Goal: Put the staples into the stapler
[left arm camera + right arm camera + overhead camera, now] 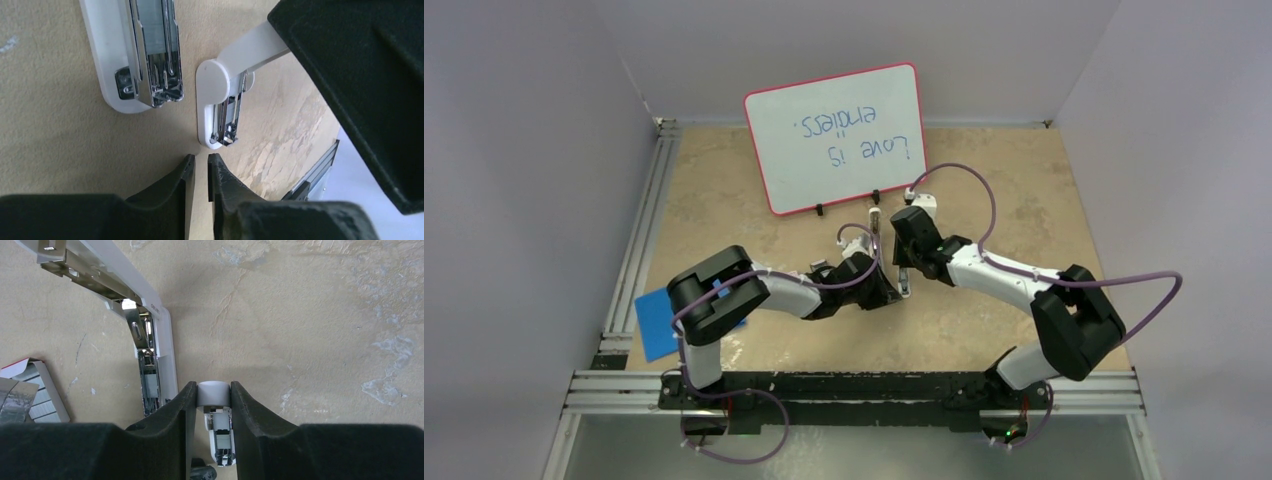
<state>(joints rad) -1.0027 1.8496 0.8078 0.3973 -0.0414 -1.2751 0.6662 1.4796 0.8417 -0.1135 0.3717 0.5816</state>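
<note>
Slim white plastic stapler (107, 55) lies flipped open on tan table (1024, 200), metal channel facing up.
R gripper (213, 386) clamped on rounded end of shorter white plastic piece (214, 396), just beside stapler. L gripper (201, 160) near both, fingers barely apart, holding nothing. Grey staples (37, 390) in red-edged box (17, 366) on stapler's other side.
</note>
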